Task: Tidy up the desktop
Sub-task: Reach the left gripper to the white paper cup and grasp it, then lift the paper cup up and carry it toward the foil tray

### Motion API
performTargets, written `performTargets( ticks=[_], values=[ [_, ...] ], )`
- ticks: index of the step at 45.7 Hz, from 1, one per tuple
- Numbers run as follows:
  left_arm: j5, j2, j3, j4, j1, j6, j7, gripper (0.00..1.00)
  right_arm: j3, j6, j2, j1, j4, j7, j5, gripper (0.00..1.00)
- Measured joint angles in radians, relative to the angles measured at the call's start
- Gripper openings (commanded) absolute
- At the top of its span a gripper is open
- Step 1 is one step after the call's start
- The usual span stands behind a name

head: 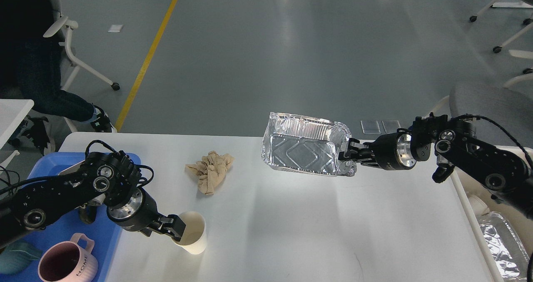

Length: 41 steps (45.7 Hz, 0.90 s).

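Observation:
The desktop (316, 228) is a large white tabletop. My right gripper (346, 157) is shut on the right rim of a silver foil tray (304, 150) and holds it tilted above the table's far edge. My left gripper (178, 230) is at the near-left rim of a cream paper cup (192, 233) standing on the table; one finger looks inside the rim, and I cannot tell whether it grips. A crumpled beige napkin (210, 169) lies on the table between cup and tray.
A blue plastic tray (54, 240) at the left holds a pink mug (66, 263) and a teal mug (14, 261). Another foil tray (501, 242) lies beyond the table's right edge. Chairs and a seated person are at the far left.

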Motion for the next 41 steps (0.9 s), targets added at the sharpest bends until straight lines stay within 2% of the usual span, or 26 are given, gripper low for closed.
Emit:
performTargets(
  ticks=[3, 4, 5, 6, 10, 17, 21, 33, 41],
  values=[
    [0.004, -0.005, 0.0, 0.003, 0.0, 0.0, 0.009, 0.22, 0.0, 0.0, -0.004, -0.001, 0.001, 0.0, 0.001, 0.0],
    [0.007, -0.007, 0.0, 0.004, 0.001, 0.0, 0.01, 0.18, 0.0, 0.0, -0.005, -0.002, 0.001, 0.0, 0.001, 0.0],
    [0.012, -0.01, 0.0, 0.007, 0.003, 0.0, 0.012, 0.06, 0.0, 0.0, -0.006, -0.003, 0.001, 0.0, 0.001, 0.0],
    [0.016, -0.014, 0.0, 0.008, 0.005, 0.0, 0.012, 0.0, 0.0, 0.0, -0.006, -0.005, 0.002, 0.0, 0.001, 0.0],
    [0.033, -0.024, 0.0, 0.015, 0.011, 0.0, 0.02, 0.0, 0.0, 0.0, -0.009, -0.008, 0.002, 0.0, 0.001, 0.0],
    [0.059, -0.029, 0.001, 0.021, 0.013, 0.0, 0.066, 0.0, 0.001, 0.0, -0.01, -0.014, 0.003, 0.001, 0.001, 0.0],
    [0.081, -0.026, 0.001, 0.021, 0.013, 0.0, 0.077, 0.0, 0.001, 0.0, -0.01, -0.015, 0.004, 0.001, 0.001, 0.0],
    [0.09, -0.006, -0.014, 0.021, 0.01, 0.0, 0.08, 0.0, 0.001, 0.0, -0.01, -0.016, 0.004, 0.001, 0.001, 0.0],
    [0.068, 0.05, -0.06, 0.007, -0.002, 0.0, 0.061, 0.0, 0.001, 0.0, -0.01, -0.018, 0.004, 0.001, 0.001, 0.0]
  ],
)
